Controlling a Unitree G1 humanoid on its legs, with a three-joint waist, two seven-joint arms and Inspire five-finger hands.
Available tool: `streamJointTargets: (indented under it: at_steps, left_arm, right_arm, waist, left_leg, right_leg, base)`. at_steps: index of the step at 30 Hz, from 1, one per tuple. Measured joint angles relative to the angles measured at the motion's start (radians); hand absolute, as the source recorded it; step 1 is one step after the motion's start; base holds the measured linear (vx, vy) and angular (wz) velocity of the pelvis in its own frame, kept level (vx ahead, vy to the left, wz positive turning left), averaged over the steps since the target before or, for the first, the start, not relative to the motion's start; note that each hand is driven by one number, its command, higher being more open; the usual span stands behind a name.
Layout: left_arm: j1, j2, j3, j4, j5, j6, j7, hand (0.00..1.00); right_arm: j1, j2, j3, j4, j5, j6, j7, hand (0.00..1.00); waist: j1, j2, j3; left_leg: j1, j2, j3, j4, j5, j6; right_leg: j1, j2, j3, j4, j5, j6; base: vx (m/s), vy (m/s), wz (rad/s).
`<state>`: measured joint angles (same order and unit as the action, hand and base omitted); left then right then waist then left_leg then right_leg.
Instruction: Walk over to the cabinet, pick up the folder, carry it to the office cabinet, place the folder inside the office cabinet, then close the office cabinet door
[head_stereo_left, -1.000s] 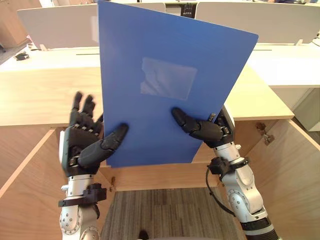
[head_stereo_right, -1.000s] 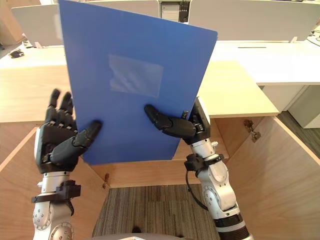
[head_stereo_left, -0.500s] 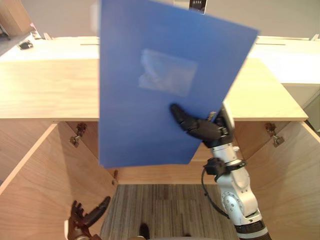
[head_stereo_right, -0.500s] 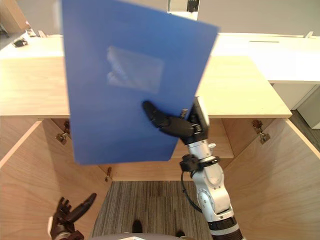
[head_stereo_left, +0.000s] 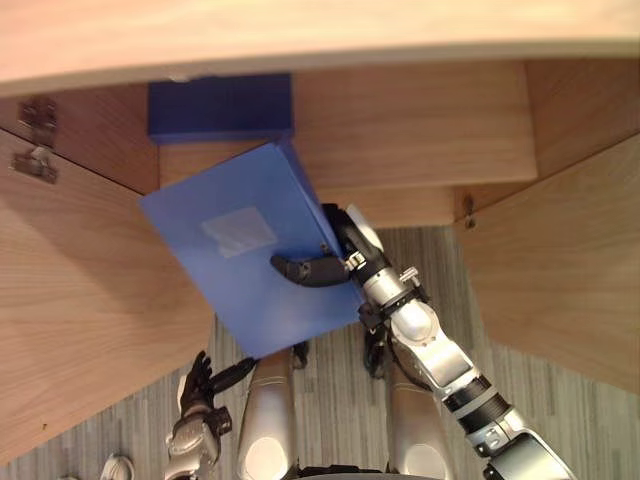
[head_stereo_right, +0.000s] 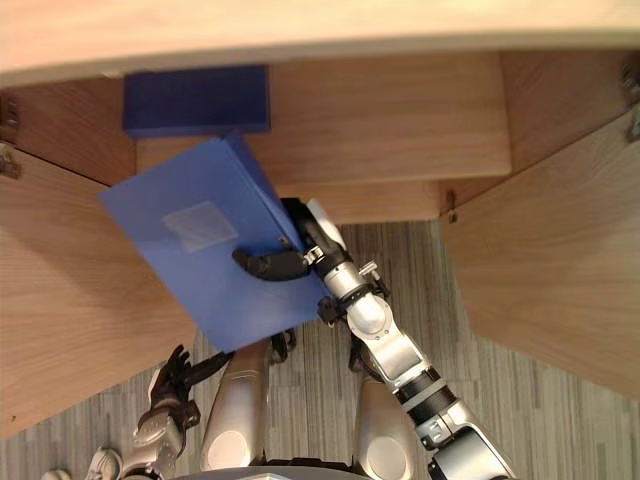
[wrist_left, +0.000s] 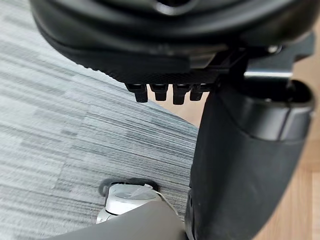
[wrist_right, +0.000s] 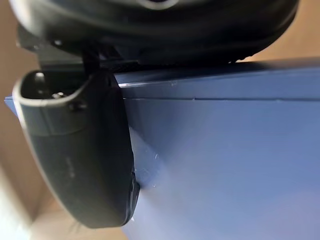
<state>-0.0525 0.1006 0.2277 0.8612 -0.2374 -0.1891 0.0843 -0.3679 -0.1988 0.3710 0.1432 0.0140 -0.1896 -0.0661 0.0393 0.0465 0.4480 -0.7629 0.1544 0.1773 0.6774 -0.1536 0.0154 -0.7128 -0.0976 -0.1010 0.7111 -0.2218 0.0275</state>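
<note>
- Left eye view: grips the blue folder in the right hand, up in the air before the open office cabinet, between its two swung-out doors and nearer the left door.
- Turns the cover with its pale label patch toward the camera; runs the long axis aslant, upper end tipped toward the cabinet's mouth, lower end toward the carpet floor.
- Clamps with the thumb flat across the cover, close to the long edge on the robot's right; takes the rest of the hand behind the cover, hidden there.
- Reaches the right arm up from the lower right, forearm slanted toward the cabinet.
- Hangs the left hand low by the left door, above the carpet, holding nothing, fingers straight and relaxed, thumb apart.
- Meets a dark blue box at the left rear of the cabinet's inside, just past the folder's upper corner; cannot tell whether touching.
- Leaves the right door well apart from the folder.
- Lies well apart from the metal hinges at the left door's inner edge.
</note>
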Motion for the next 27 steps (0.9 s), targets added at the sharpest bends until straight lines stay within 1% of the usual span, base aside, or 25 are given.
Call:
streamJointTargets:
  at_steps: [2, 3, 5, 6, 9, 10, 12, 13, 15, 19, 20, 24, 26, 27]
  left_arm:
    - [-0.017, -0.018, 0.008, -0.045, -0.013, -0.009, 0.005, 1.0]
    - [-0.023, -0.022, 0.014, -0.059, -0.02, -0.009, 0.003, 1.0]
    - [-0.043, -0.027, 0.015, -0.105, -0.023, -0.011, 0.002, 1.0]
    - [-0.047, -0.028, 0.017, -0.113, -0.028, -0.01, 0.002, 1.0]
    - [-0.061, -0.036, 0.021, -0.152, -0.061, -0.01, 0.006, 1.0]
    - [-0.061, -0.038, 0.022, -0.162, -0.062, -0.011, 0.007, 1.0]
    - [-0.068, -0.052, 0.021, -0.194, -0.09, -0.013, 0.022, 1.0]
    - [-0.07, -0.056, 0.021, -0.198, -0.099, -0.013, 0.026, 1.0]
    - [-0.08, -0.067, 0.02, -0.202, -0.121, -0.014, 0.039, 1.0]
    - [-0.088, -0.087, 0.019, -0.224, -0.142, -0.016, 0.051, 1.0]
    - [-0.088, -0.094, 0.015, -0.228, -0.154, -0.016, 0.057, 1.0]
    - [-0.089, -0.089, 0.002, -0.228, -0.156, -0.017, 0.071, 1.0]
    - [-0.089, -0.086, 0.002, -0.225, -0.157, -0.017, 0.073, 1.0]
    - [-0.089, -0.084, 0.002, -0.224, -0.158, -0.017, 0.073, 1.0]
  right_arm:
    - [-0.029, 0.032, -0.065, 0.0, 0.092, 0.001, -0.034, 0.0]
    - [-0.044, 0.039, -0.087, 0.0, 0.128, 0.001, -0.046, 0.0]
    - [-0.116, 0.074, -0.183, 0.005, 0.253, -0.002, -0.094, 0.0]
    - [-0.138, 0.08, -0.211, 0.012, 0.285, -0.003, -0.105, 0.0]
    - [-0.289, 0.087, -0.333, 0.096, 0.456, -0.021, -0.188, 0.0]
    - [-0.314, 0.087, -0.356, 0.111, 0.477, -0.025, -0.205, 0.0]
    - [-0.378, 0.087, -0.431, 0.144, 0.586, -0.048, -0.26, 0.0]
    - [-0.39, 0.085, -0.449, 0.152, 0.608, -0.055, -0.271, 0.0]
    - [-0.438, 0.089, -0.5, 0.202, 0.703, -0.078, -0.31, 0.0]
    - [-0.543, 0.088, -0.566, 0.308, 0.836, -0.096, -0.347, 0.0]
    - [-0.559, 0.097, -0.568, 0.312, 0.87, -0.114, -0.37, 1.0]
    - [-0.599, 0.112, -0.593, 0.342, 0.94, -0.137, -0.383, 1.0]
    - [-0.648, 0.111, -0.598, 0.394, 0.946, -0.142, -0.391, 1.0]
    - [-0.684, 0.103, -0.598, 0.435, 0.946, -0.14, -0.391, 1.0]
  waist:
    - [0.002, 0.0, 0.002]
    - [0.004, 0.001, 0.002]
    - [0.016, 0.004, 0.009]
    - [0.021, 0.004, 0.01]
    - [0.033, 0.004, 0.018]
    - [0.035, 0.004, 0.019]
    - [0.043, 0.006, 0.021]
    - [0.044, 0.006, 0.021]
    - [0.049, 0.006, 0.021]
    - [0.053, 0.006, 0.021]
    - [0.052, 0.007, 0.021]
    - [0.05, 0.008, 0.02]
    - [0.044, 0.008, 0.02]
    - [0.04, 0.008, 0.02]
  left_leg:
    - [-0.084, 0.011, -0.01, 0.074, -0.022, 0.006]
    - [-0.107, 0.013, -0.015, 0.093, -0.029, 0.006]
    - [-0.183, 0.019, -0.028, 0.154, -0.042, 0.01]
    - [-0.199, 0.021, -0.029, 0.165, -0.045, 0.008]
    - [-0.257, 0.025, -0.038, 0.21, -0.051, 0.011]
    - [-0.264, 0.026, -0.039, 0.214, -0.052, 0.011]
    - [-0.29, 0.029, -0.044, 0.226, -0.052, 0.011]
    - [-0.293, 0.029, -0.044, 0.227, -0.052, 0.012]
    - [-0.295, 0.032, -0.044, 0.233, -0.053, 0.013]
    - [-0.305, 0.034, -0.043, 0.232, -0.053, 0.013]
    - [-0.306, 0.035, -0.045, 0.232, -0.053, 0.013]
    - [-0.305, 0.036, -0.046, 0.229, -0.052, 0.013]
    - [-0.305, 0.035, -0.046, 0.214, -0.046, 0.004]
    - [-0.305, 0.035, -0.046, 0.197, -0.033, 0.003]
  right_leg:
    - [-0.078, -0.001, 0.0, 0.07, -0.022, -0.001]
    - [-0.099, -0.002, 0.0, 0.088, -0.029, -0.002]
    - [-0.171, -0.006, -0.003, 0.151, -0.049, -0.005]
    - [-0.186, -0.006, -0.003, 0.163, -0.053, -0.006]
    - [-0.241, -0.007, -0.004, 0.21, -0.065, -0.007]
    - [-0.249, -0.007, -0.005, 0.214, -0.066, -0.008]
    - [-0.27, -0.007, -0.01, 0.221, -0.066, -0.008]
    - [-0.272, -0.007, -0.01, 0.221, -0.066, -0.008]
    - [-0.273, -0.006, -0.011, 0.222, -0.066, -0.008]
    - [-0.281, -0.006, -0.012, 0.22, -0.066, -0.008]
    - [-0.281, -0.005, -0.014, 0.219, -0.066, -0.008]
    - [-0.28, -0.005, -0.017, 0.218, -0.065, -0.01]
    - [-0.281, -0.008, -0.023, 0.208, -0.057, -0.013]
    - [-0.281, -0.011, -0.032, 0.193, -0.049, -0.017]
  base:
    - [-0.07, 0.003, 0.0]
    - [-0.07, 0.004, 0.05]
    - [-0.06, 0.0, 0.07]
    - [-0.06, -0.013, 0.04]
    - [-0.04, -0.015, 0.02]
    - [-0.04, -0.019, 0.01]
    - [-0.02, -0.012, 0.01]
    - [0.0, 0.0, 0.0]
    - [0.01, -0.019, -0.04]
    - [-0.01, -0.019, 0.0]
    - [-0.01, -0.037, -0.01]
    - [-0.03, -0.04, 0.0]
    - [-0.08, -0.046, 0.02]
    - [-0.09, -0.047, 0.02]
